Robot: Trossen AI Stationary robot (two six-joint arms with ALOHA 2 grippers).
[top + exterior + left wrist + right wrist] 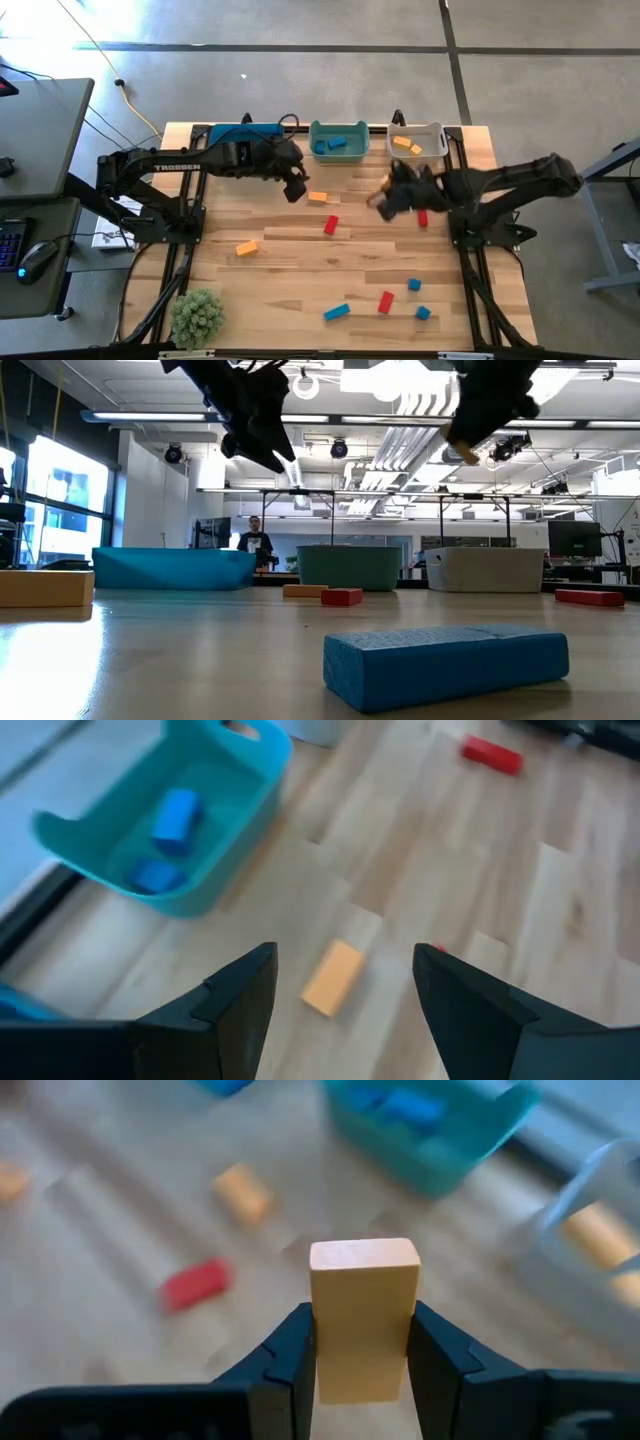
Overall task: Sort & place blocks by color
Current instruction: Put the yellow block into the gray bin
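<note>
My left gripper (295,186) (345,960) hangs open above the table, over an orange bar (332,978) (318,197) lying flat just in front of the teal bin (338,141). My right gripper (385,196) (362,1320) is shut on another orange bar (362,1295), up in the air left of the white bin (418,140). Both grippers show high above the tabletop in the low view. Red (331,226), blue (336,312) and orange (246,247) blocks lie loose on the wood. Blue blocks (178,818) lie in the teal bin, orange ones (404,144) in the white bin. My right gripper pinches the orange bar between its two fingers (290,1355), which press on its two long side faces at its lower half (362,1360). The bar's free end (362,1255) sticks out past the fingertips. It is lifted clear of the table.
A blue bin (245,133) stands left of the teal one along the far edge. A red block (422,218) lies under the right arm. Red (386,301) and blue (414,285) blocks sit near the front right. A green plant (196,316) stands at the front left corner.
</note>
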